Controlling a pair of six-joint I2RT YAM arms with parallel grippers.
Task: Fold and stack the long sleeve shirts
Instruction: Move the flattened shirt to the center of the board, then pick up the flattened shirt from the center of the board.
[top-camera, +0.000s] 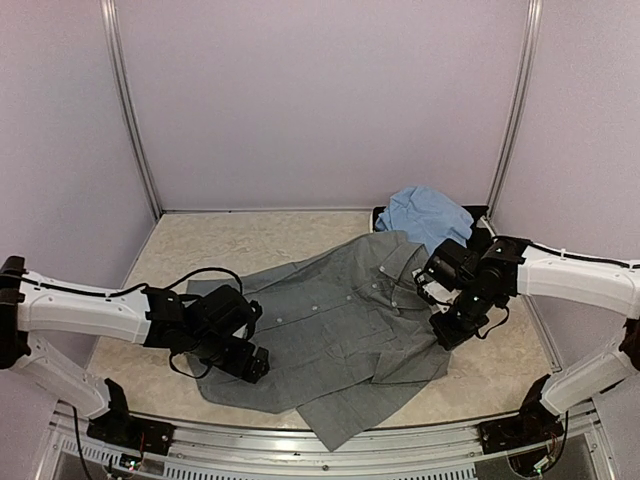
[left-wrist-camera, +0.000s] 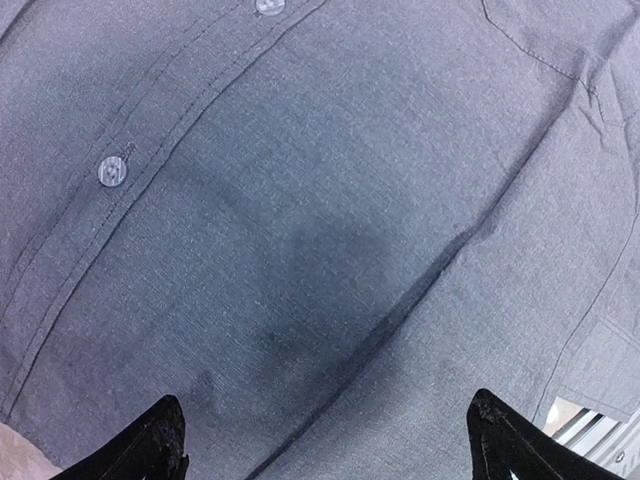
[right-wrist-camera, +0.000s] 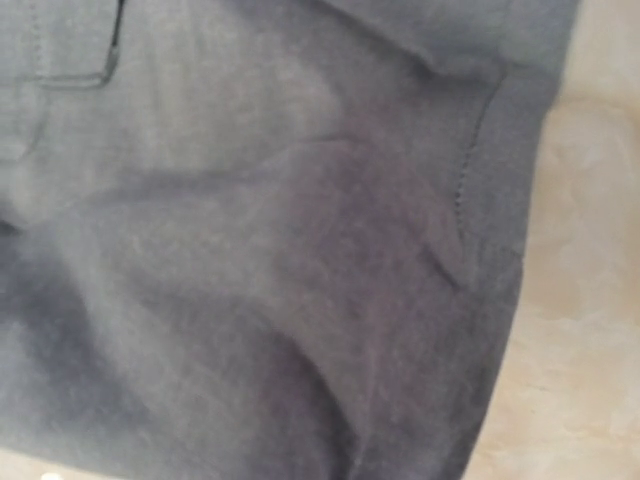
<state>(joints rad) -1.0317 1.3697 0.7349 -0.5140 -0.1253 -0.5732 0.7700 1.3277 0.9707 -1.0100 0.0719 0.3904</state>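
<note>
Matt cloth on a smooth table
We find the grey shirt (top-camera: 340, 330) a finely woven, matt cloth with stitched seams, its buttons (left-wrist-camera: 114, 170) smooth, faintly shiny plastic at the upper left of the left wrist view; the blue shirt (top-camera: 430, 215) at the upper right is a lighter, soft cloth; the table (top-camera: 250, 245) looks smooth with a marbled beige finish; the arm covers (top-camera: 80, 310) are smooth white plastic, the corner posts (top-camera: 130, 110) pale, dull metal.

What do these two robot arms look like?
The left arm and right arm are smooth white tubes linked by black joints, each ending in a chunky black head. Thin black cables loop beside them. The left jaws have pointed black tips.
</note>
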